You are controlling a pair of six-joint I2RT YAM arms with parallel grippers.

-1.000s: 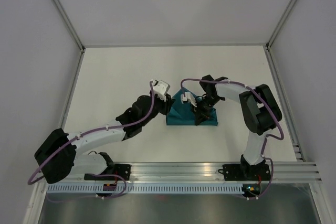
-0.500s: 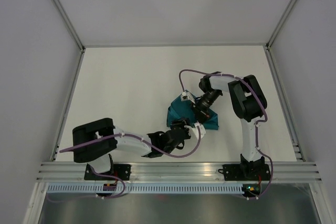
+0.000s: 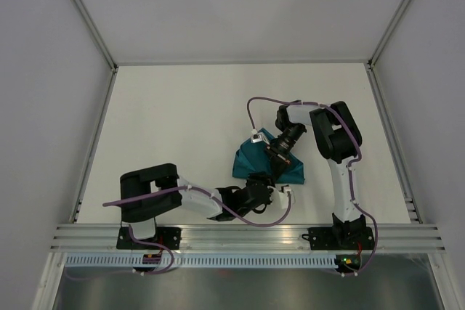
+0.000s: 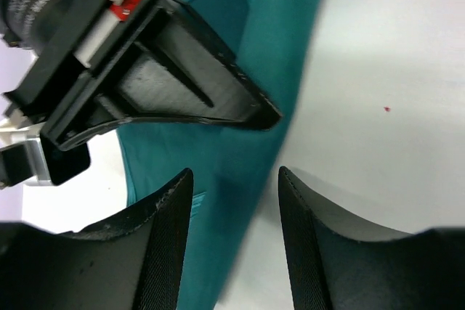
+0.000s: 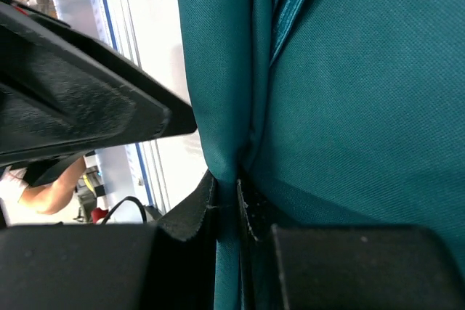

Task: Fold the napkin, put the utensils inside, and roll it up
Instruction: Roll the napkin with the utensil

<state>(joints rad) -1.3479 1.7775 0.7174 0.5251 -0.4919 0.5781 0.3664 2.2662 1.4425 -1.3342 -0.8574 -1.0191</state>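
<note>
The top view looks down from above and behind the arm bases [image 3: 149, 237] onto the whole desk [image 3: 182, 107]. Both wrist cameras hang very close to the napkin [image 3: 248, 162], looking past their own jaws; all three views share it

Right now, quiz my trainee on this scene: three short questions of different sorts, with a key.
1. True or false: the right tool pinches a fold of the napkin.
2. The left tool is: A) open, B) clamped on a fork, C) out of every view.
3. Fill in: the napkin lies on a ___ table.
Key: 1 true; 2 A; 3 white.
</note>
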